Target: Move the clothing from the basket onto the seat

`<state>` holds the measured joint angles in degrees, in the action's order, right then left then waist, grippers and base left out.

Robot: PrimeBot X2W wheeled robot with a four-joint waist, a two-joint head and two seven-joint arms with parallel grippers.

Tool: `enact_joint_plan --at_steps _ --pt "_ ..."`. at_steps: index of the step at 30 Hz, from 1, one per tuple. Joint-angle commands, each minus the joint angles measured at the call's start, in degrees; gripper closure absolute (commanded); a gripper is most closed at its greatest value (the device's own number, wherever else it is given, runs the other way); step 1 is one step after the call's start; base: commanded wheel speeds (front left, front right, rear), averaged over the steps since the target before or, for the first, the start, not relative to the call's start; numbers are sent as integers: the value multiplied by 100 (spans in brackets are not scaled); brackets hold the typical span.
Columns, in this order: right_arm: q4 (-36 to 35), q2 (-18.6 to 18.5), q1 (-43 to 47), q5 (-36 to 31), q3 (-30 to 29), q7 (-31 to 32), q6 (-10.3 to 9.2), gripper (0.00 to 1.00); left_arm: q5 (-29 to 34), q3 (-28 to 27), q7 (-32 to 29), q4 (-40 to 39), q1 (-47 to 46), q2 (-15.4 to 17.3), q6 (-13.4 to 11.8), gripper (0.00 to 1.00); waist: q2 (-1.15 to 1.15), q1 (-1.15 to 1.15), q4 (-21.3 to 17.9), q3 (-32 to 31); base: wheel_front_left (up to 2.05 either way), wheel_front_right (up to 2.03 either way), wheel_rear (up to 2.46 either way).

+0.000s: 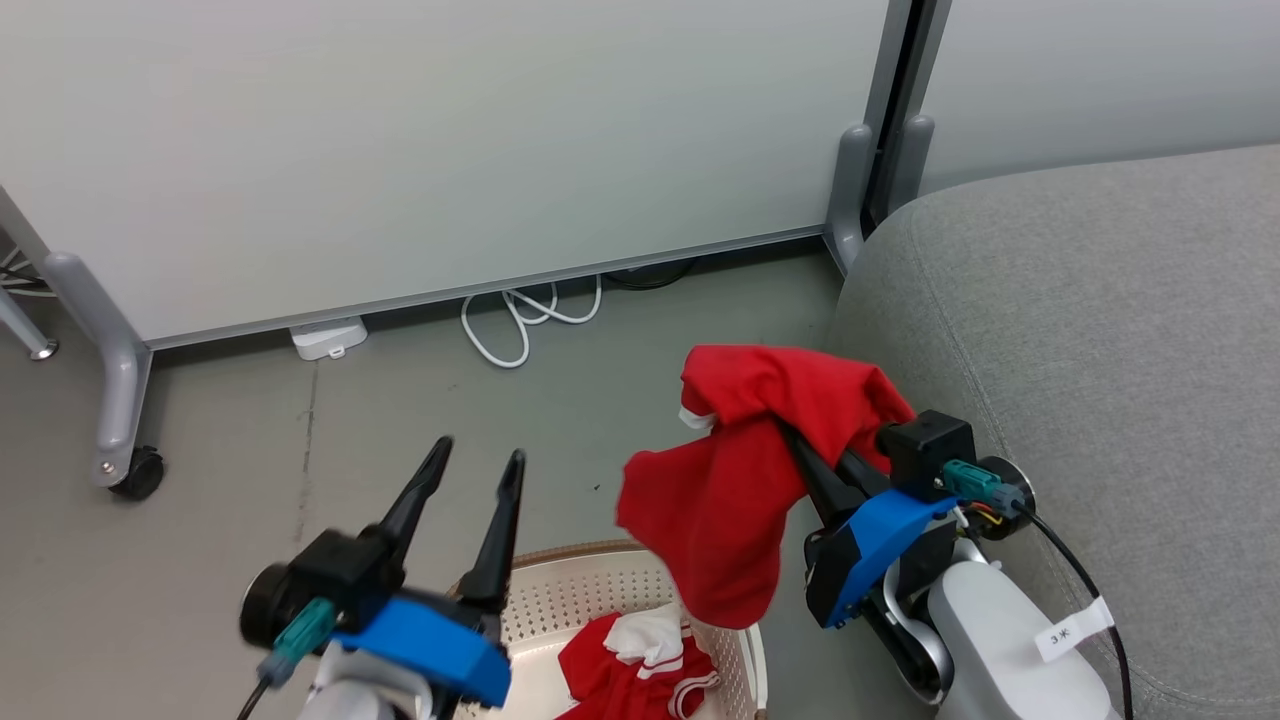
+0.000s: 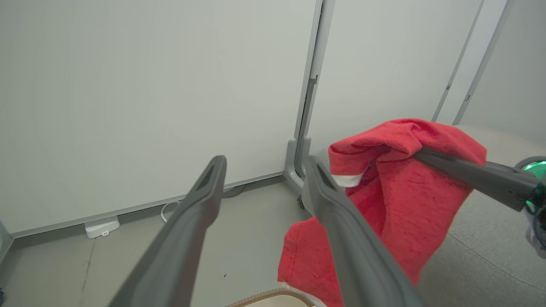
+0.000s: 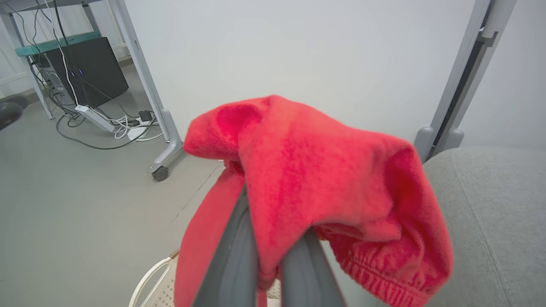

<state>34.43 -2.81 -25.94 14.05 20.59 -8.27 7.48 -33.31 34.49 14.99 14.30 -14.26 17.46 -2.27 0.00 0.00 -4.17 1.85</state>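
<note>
Left arm (image 1: 420, 650): it hovers over the basket's (image 1: 580, 598) left rim with the fingers (image 1: 420, 490) pointing up and away from the basket. The jaws are spread wide and hold nothing.
Basket: it sits on the floor (image 1: 300, 480) at the bottom of my head view, and I place everything else from it.
Clothing in the basket (image 1: 640, 665): a red-and-white piece lies crumpled inside the basket. I judge it soft and light, and I would pinch a raised fold rather than a flat patch.
Red garment (image 1: 740, 470): it hangs above the basket's right rim, draped over the right fingers, with white trim showing at one edge. Its lower end dangles at the rim, and I cannot tell whether it touches.
Handling: I take it for a limp, light knit with no stiffness, so it will sag and swing as it is carried. It is not fragile. The draped part could slide off, so the hold should be on a bunched fold.
Right arm (image 1: 1000, 640): it is just right of the basket, between the basket and the seat (image 1: 1100, 350), with the fingers slanting up and back over the basket. The jaws are clamped tight on a fold of the red garment.
Seat: a grey cushion to the right of the basket, its top above the basket's rim.
</note>
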Motion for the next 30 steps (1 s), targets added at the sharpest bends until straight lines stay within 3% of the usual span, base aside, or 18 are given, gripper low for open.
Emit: enact_joint_plan --at_steps 1,8,16,30 --pt "-134 -14 143 -49 -75 46 3 100 240 -300 28 -146 336 21 26 0 0 0 -30 6 0 0 0" --pt "-551 -14 477 -225 -328 252 3 100 812 -1266 28 -455 1137 -275 266 0 0 0 -82 13 0 0 0" --pt "-909 -14 695 -240 -439 400 3 100 1297 -1651 29 -336 1272 -616 656 0 0 0 -255 10 0 0 0" --pt "-1259 -14 777 -206 -390 496 3 100 1672 -1958 29 -185 1067 -884 921 0 0 0 -1370 308 0 0 0"
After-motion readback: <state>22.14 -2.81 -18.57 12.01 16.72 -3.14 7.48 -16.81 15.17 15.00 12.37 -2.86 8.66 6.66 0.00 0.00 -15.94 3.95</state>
